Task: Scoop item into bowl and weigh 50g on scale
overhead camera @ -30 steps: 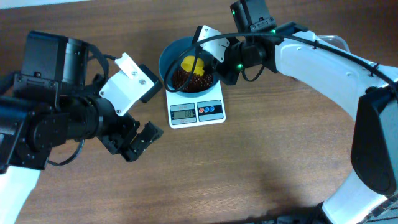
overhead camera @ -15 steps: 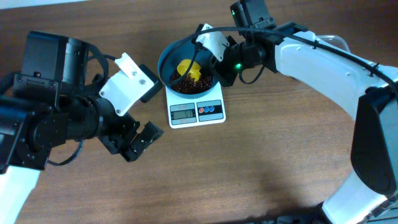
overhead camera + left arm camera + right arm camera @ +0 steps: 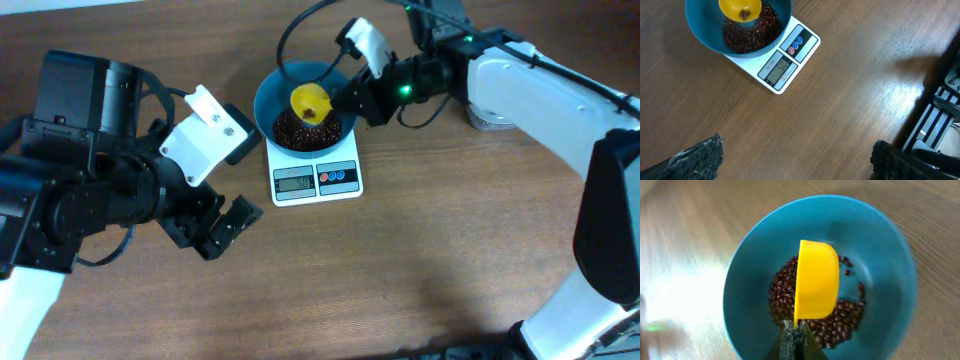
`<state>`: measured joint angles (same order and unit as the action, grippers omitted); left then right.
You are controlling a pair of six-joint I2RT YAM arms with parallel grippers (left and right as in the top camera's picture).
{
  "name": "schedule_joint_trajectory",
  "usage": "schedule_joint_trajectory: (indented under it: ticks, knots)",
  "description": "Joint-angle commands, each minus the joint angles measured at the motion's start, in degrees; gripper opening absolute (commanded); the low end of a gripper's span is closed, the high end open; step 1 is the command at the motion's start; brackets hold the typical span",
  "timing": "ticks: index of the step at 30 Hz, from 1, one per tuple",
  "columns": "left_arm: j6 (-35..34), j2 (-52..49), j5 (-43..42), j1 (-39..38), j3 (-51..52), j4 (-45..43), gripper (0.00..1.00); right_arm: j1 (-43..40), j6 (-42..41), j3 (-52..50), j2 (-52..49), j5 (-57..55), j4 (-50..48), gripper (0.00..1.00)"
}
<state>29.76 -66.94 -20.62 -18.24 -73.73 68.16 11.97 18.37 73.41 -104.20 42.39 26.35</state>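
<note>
1. right hand [image 3: 794,339] pinches the handle of a yellow scoop [image 3: 816,280], tilted over the scale [image 3: 316,178].
2. blue bowl [image 3: 266,100] stands on the scale, beans [image 3: 300,130] heaped inside.
3. left hand [image 3: 222,228] spread wide, well apart from the scale, above the bench [image 3: 430,250].

Top of scale [image 3: 316,175] mostly hidden under bowl [image 3: 266,92]. LCD [image 3: 294,181] digits too small to read overhead, not sharp in left wrist view. Beans [image 3: 785,287] partly covered by yellow scoop [image 3: 816,280]. Scoop handle lost inside right gripper [image 3: 794,339], itself cut off at btm edge. Only finger stubs of left gripper [image 3: 795,165] in frame. Clear tub [image 3: 490,122] mostly behind right arm.
</note>
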Motion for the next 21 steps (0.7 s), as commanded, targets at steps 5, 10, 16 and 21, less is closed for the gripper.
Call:
schedule_joint_trajectory:
  ticks: [5, 10, 16, 21]
  knots:
    - [-0.55, 0.02, -0.59, -0.13, -0.39, 0.07, 0.98, -5.79, -4.35, 2.93, 1.20, 13.00, -0.17, 0.04]
    - [-0.55, 0.02, -0.59, -0.13, -0.39, 0.07, 0.98, -7.78, -11.85, 6.91, 2.40, 14.97, -0.20, 0.04]
    - [-0.55, 0.02, -0.59, -0.13, -0.39, 0.07, 0.98, -13.62, -14.86, 10.78, 2.40, 21.53, -0.17, 0.04]
    - [-0.55, 0.02, -0.59, -0.13, -0.39, 0.07, 0.98, -21.99, -18.08, 10.84, 2.40, 22.03, -0.15, 0.04]
